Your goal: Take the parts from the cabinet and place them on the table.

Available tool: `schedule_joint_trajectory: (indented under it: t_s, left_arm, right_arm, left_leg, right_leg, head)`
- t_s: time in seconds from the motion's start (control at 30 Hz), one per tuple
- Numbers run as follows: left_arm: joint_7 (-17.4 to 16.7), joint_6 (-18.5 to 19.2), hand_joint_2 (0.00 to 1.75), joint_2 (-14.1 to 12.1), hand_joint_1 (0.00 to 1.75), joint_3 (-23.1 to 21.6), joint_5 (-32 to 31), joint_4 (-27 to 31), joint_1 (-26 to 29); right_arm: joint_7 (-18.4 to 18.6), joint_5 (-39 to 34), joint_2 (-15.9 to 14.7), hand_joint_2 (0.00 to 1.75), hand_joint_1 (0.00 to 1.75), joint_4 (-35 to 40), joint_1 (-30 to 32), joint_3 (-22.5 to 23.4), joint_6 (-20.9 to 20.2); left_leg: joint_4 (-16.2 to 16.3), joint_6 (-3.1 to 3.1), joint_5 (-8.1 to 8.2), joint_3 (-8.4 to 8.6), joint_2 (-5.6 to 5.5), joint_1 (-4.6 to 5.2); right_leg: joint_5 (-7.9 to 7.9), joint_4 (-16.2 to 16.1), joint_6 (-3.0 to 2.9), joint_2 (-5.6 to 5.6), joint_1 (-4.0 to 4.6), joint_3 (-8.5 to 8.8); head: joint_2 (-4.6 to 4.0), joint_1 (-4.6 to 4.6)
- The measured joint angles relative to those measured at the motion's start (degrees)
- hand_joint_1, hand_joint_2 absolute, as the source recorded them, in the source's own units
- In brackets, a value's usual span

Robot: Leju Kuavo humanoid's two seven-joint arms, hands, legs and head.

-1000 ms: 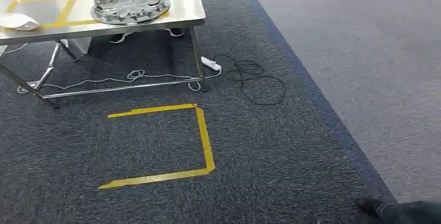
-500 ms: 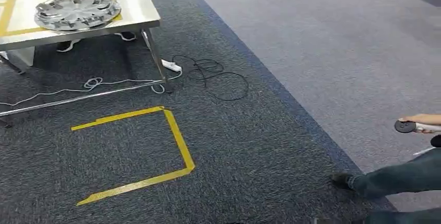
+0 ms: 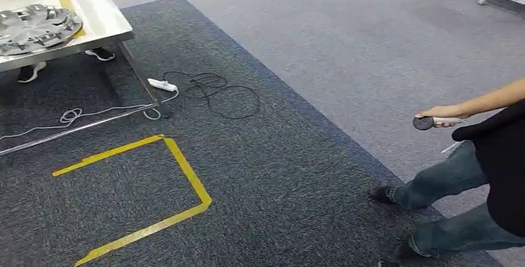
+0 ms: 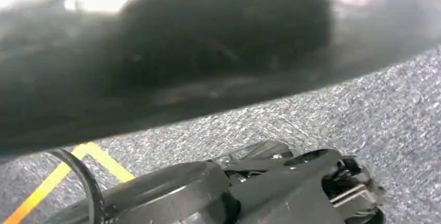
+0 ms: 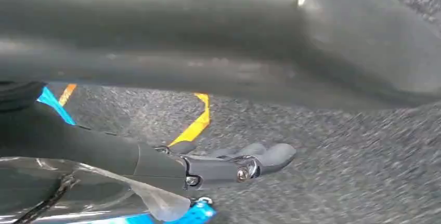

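One part, a silver wheel cover (image 3: 34, 26), already sits on the steel table (image 3: 102, 22) inside the yellow tape, so I'd call that piece done. No cabinet in sight, so prob in transit btwn fetches; can't tell how many parts are left. My left hand (image 4: 291, 182) hangs over the carpet (image 3: 260, 174), grip state can't tell. My right hand (image 5: 234, 164) has fingers stretched out, holding nothing. Person (image 3: 477, 174) w/ a small black device (image 3: 423, 122) standing nearby.

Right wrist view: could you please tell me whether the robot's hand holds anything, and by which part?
Nothing: the right hand is empty, fingers straight above the carpet.
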State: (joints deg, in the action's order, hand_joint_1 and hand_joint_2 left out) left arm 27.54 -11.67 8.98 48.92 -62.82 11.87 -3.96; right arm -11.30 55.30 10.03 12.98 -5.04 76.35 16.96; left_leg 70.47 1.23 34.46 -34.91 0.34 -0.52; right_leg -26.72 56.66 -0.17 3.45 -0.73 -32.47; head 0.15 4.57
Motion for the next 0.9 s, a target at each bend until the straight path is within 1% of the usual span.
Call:
schedule_joint_trajectory:
  t_s: [0.03,0.07,0.1,0.13,0.17,0.2,0.23,0.27,0.3,0.33,0.37,0.4,0.43,0.47,0.5,0.53,0.57,0.6,0.63,0.67,0.7,0.73,0.77,0.8,0.83,0.87,0.9]
  left_arm:
    - [0.0,-0.02,0.0,0.0,0.0,0.0,0.0,0.0,-0.02]
    - [0.0,0.0,0.0,0.0,0.0,0.0,0.0,0.0,-0.02]
    - [0.0,0.0,0.0,0.02,0.0,0.02,0.0,0.0,-0.03]
    - [0.04,0.0,0.0,0.04,0.0,0.02,0.04,0.0,0.0]
    - [0.04,0.02,0.0,0.07,0.0,0.02,0.09,0.0,-0.02]
    - [0.07,0.02,0.0,0.09,0.0,0.02,0.11,0.0,0.05]
    - [0.09,0.02,0.0,0.13,0.0,0.02,0.11,0.0,0.0]
    - [0.15,0.02,0.0,0.11,0.0,0.02,0.17,0.0,-0.1]
    - [0.17,0.02,0.0,0.18,0.0,0.04,0.26,0.0,-0.24]
    - [0.2,0.04,0.0,0.17,0.0,0.04,0.28,0.0,-0.21]
    - [0.18,0.11,0.0,0.17,0.0,0.09,0.37,0.0,0.03]
    - [0.17,0.15,0.0,0.15,0.0,0.15,0.46,0.0,0.23]
    - [0.17,0.15,0.0,0.17,0.0,0.26,0.46,0.0,0.35]
    - [0.2,0.15,0.0,0.24,0.0,0.5,0.5,0.0,0.35]
    - [0.2,0.15,0.0,0.31,0.0,0.63,0.52,0.0,0.32]
    - [0.2,0.15,0.0,0.35,0.0,0.68,0.52,0.0,0.29]
    - [0.2,0.15,0.0,0.35,0.0,0.7,0.52,0.0,0.26]
    - [0.2,0.15,0.0,0.35,0.0,0.74,0.55,0.0,0.2]
    - [0.2,0.15,0.0,0.37,0.0,0.85,0.57,0.0,0.23]
    - [0.22,0.15,0.0,0.33,0.0,0.92,0.57,0.0,0.11]
    - [0.22,0.15,0.0,0.35,0.0,0.94,0.59,0.0,0.02]
    - [0.24,0.18,0.0,0.37,0.0,0.94,0.57,0.0,-0.04]
    - [0.24,0.15,0.0,0.37,0.0,0.94,0.59,0.0,-0.04]
    - [0.24,0.15,0.0,0.35,0.0,0.98,0.57,0.0,-0.07]
    - [0.28,0.15,0.0,0.35,0.0,1.01,0.57,0.0,-0.01]
    - [0.28,0.18,0.0,0.35,0.0,1.05,0.57,0.0,0.15]
    - [0.28,0.18,0.0,0.33,0.0,1.05,0.57,0.0,0.32]
  right_arm:
    - [0.0,0.0,0.0,0.0,0.0,0.0,0.0,0.0,0.0]
    - [0.0,0.0,0.0,0.0,0.0,0.0,-0.02,0.0,-0.09]
    - [0.0,0.02,0.0,0.0,0.0,0.0,-0.09,0.0,-0.13]
    - [-0.02,0.07,-0.02,0.0,0.0,0.0,-0.34,0.0,-0.15]
    - [-0.02,0.11,-0.02,0.0,0.0,0.0,-0.3,0.0,-0.15]
    - [-0.02,0.11,-0.02,0.0,0.0,0.0,-0.17,0.0,-0.2]
    - [-0.02,0.13,-0.02,0.0,0.0,0.0,-0.03,0.0,-0.2]
    - [-0.04,0.13,-0.07,0.0,0.0,0.0,0.12,0.02,-0.2]
    - [-0.02,0.15,-0.09,0.0,0.0,0.0,0.19,0.02,-0.2]
    - [-0.02,0.17,-0.09,0.0,0.0,0.0,0.04,0.02,-0.2]
    - [-0.04,0.22,-0.09,0.0,0.0,0.0,-0.12,0.0,-0.26]
    - [-0.07,0.24,-0.09,0.0,0.0,0.0,-0.21,0.0,-0.28]
    - [-0.11,0.24,-0.09,0.0,0.0,0.0,-0.14,0.0,-0.31]
    - [-0.11,0.24,-0.09,0.0,0.0,0.0,0.03,0.0,-0.33]
    - [-0.11,0.26,-0.09,0.0,0.0,0.0,0.18,0.0,-0.33]
    - [-0.11,0.26,-0.11,0.0,0.0,0.0,0.24,0.0,-0.33]
    - [-0.13,0.28,-0.17,0.0,0.0,0.0,0.17,0.0,-0.33]
    - [-0.18,0.31,-0.17,0.0,0.0,0.0,-0.02,0.0,-0.42]
    - [-0.17,0.33,-0.17,0.0,0.0,0.0,-0.27,0.0,-0.61]
    - [-0.2,0.37,-0.17,0.0,0.0,0.0,-0.27,0.0,-0.68]
    - [-0.2,0.37,-0.17,0.0,0.0,0.0,-0.11,0.0,-0.7]
    - [-0.17,0.37,-0.2,0.0,0.0,0.0,0.11,0.0,-0.72]
    - [-0.17,0.37,-0.2,0.0,0.0,0.0,0.15,0.0,-0.77]
    - [-0.17,0.35,-0.22,0.0,0.0,0.0,0.14,0.0,-0.83]
    - [-0.17,0.35,-0.22,0.0,0.0,0.0,0.04,0.0,-0.9]
    - [-0.15,0.37,-0.22,0.0,0.0,0.0,-0.04,0.0,-1.0]
    - [-0.17,0.42,-0.22,0.0,0.0,0.0,-0.05,0.0,-1.09]
  left_leg:
    - [-5.72,-0.17,-2.83,2.98,-0.53,-0.13]
    - [-10.72,-0.29,-4.84,5.58,-2.38,-0.3]
    - [-13.86,-0.46,-4.38,7.04,-6.45,-0.55]
    - [-14.27,-0.62,-4.6,6.8,-6.27,-0.48]
    - [-14.06,-0.87,-4.64,6.62,-5.45,-0.24]
    - [-13.85,-1.23,-4.73,6.62,-4.97,0.02]
    - [-13.99,-1.68,-5.04,6.63,-4.22,0.09]
    - [-14.77,-2.57,-5.75,6.63,-3.02,-0.38]
    - [-14.88,-2.95,-5.97,6.38,-2.33,-0.19]
    - [-14.87,-3.2,-6.12,6.15,-1.46,-0.06]
    - [-14.84,-3.32,-6.21,5.98,-0.41,0.14]
    - [-14.82,-3.34,-6.23,5.81,0.71,0.32]
    - [-14.74,-3.37,-6.26,5.61,1.76,0.47]
    - [-14.71,-3.37,-6.27,5.41,2.6,0.58]
    - [-14.69,-3.34,-6.28,5.4,3.35,0.68]
    - [-14.68,-3.33,-6.28,5.41,4.1,0.79]
    - [-14.63,-3.28,-6.25,5.48,4.76,0.85]
    - [-14.46,-3.13,-6.2,5.74,5.24,1.02]
    - [-14.19,-2.68,-5.95,5.53,5.83,1.42]
    - [-14.2,-2.36,-6.08,5.68,6.28,1.39]
    - [-14.22,-2.15,-6.12,5.78,6.81,1.29]
    - [-14.32,-1.85,-6.13,5.9,7.32,1.26]
    - [-14.07,-1.4,-5.77,5.8,7.41,1.2]
    - [-12.88,-0.85,-4.4,5.45,4.6,0.94]
    - [-9.8,-0.59,-1.96,4.26,2.22,0.7]
    - [-4.67,-0.4,0.89,2.18,0.76,0.46]
    - [0.44,-0.28,3.07,0.06,0.17,0.4]
  right_leg:
    - [0.16,0.08,0.24,0.91,-0.04,-0.09]
    - [0.32,0.13,0.48,1.56,-0.11,-0.16]
    - [0.51,0.24,0.83,2.18,-0.07,-0.44]
    - [0.71,0.46,1.19,2.87,0.04,-0.86]
    - [1.03,0.32,1.72,3.49,-0.19,-1.22]
    - [1.33,0.12,2.16,4.12,-0.43,-1.36]
    - [1.66,-0.1,2.69,4.79,-0.49,-1.53]
    - [1.46,0.58,2.76,3.86,-0.65,-2.17]
    - [-0.13,2.42,2.69,0.24,-0.2,-3.38]
    - [-2.67,6.16,2.81,-1.55,-0.2,-5.17]
    - [-5.27,11.24,2.93,-2.55,-0.2,-7.36]
    - [-7.23,15.77,3.05,-2.95,-0.2,-9.18]
    - [-8.16,18.72,3.12,-3.14,-0.2,-10.14]
    - [-7.64,18.56,3.09,-3.29,-0.2,-9.54]
    - [-6.09,15.63,2.95,-3.52,-0.19,-7.4]
    - [-4.05,10.32,2.71,-4.03,-0.16,-4.04]
    - [-2.34,4.54,2.4,-5.24,-0.03,-0.38]
    - [-2.54,0.19,2.06,-8.58,0.31,2.26]
    - [-2.41,-0.31,1.7,-8.41,0.48,2.85]
    - [-2.29,-0.28,1.48,-7.52,0.56,2.16]
    - [-2.24,-0.19,1.38,-7.14,0.63,1.78]
    - [-2.18,-0.25,1.08,-6.55,0.69,1.62]
    - [-1.64,-0.8,0.57,-5.89,0.25,2.05]
    - [-1.37,-0.83,0.34,-5.36,0.17,2.15]
    - [-0.99,-0.77,-0.02,-4.75,0.15,1.9]
    - [-0.82,-0.75,-0.18,-4.0,0.16,1.6]
    - [-0.7,-0.69,-0.28,-3.17,0.19,1.34]
  head:
    - [0.0,0.0]
    - [0.0,-0.02]
    - [0.0,-0.02]
    - [0.0,0.09]
    - [0.0,-0.02]
    - [0.0,0.02]
    - [0.0,-0.02]
    - [0.0,0.08]
    - [0.0,0.21]
    - [0.0,0.64]
    - [0.0,0.88]
    - [0.0,0.88]
    - [0.0,0.9]
    - [0.0,0.92]
    - [0.0,0.92]
    - [0.0,0.92]
    - [0.0,0.92]
    - [0.02,0.92]
    - [0.0,0.81]
    - [0.0,0.51]
    - [0.0,0.55]
    - [0.0,0.53]
    - [0.0,0.61]
    - [0.0,0.33]
    - [0.0,0.2]
    - [0.0,0.11]
    - [0.0,0.18]
